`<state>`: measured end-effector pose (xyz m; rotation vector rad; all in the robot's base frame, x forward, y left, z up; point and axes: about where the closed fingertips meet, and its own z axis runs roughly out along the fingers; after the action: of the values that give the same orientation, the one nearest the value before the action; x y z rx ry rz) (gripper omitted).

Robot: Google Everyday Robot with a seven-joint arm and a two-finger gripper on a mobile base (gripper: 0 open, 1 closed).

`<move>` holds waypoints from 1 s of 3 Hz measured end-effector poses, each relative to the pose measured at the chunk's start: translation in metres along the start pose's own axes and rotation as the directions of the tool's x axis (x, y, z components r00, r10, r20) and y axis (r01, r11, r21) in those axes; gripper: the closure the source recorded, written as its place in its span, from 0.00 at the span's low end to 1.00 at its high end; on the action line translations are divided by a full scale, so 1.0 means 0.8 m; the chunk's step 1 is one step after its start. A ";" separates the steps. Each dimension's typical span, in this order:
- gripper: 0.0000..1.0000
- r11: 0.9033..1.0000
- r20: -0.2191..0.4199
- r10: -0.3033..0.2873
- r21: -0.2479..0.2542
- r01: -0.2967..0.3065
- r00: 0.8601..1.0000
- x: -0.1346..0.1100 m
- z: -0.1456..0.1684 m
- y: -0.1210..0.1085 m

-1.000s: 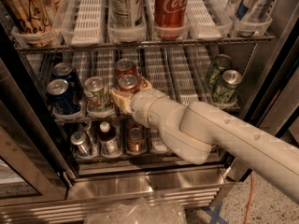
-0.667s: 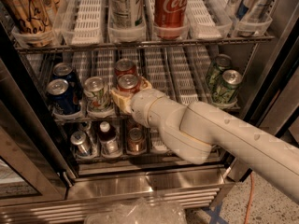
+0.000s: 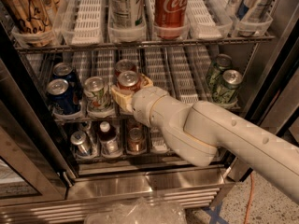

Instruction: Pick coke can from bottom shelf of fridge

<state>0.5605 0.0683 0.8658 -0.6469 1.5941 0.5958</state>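
The beige two-finger end effector (image 3: 131,86) is clenched on the red aluminium coke can (image 3: 128,79) on a wire shelf of the dark-framed drinks fridge (image 3: 140,190).

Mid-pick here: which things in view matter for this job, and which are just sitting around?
Job: coke can, gripper at it, fridge.
Just there: blue cans, white-and-green can, green cans, copper-brown can, top-shelf Coke can.

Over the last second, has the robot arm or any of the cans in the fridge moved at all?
The gripper has risen slightly, lifting the coke can a little. The gripper is at the coke can inside the fridge, and the blue cans and green cans stand where they were.
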 end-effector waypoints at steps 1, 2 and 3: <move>1.00 1.000 0.002 0.000 0.003 0.000 1.000 -0.001 -0.002 -0.001; 1.00 1.000 -0.057 0.006 -0.014 -0.007 0.998 -0.005 -0.022 0.024; 1.00 1.000 -0.056 -0.008 -0.012 0.008 0.998 -0.012 -0.024 0.026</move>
<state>0.5337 0.0702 0.8777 -0.6834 1.6404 0.5856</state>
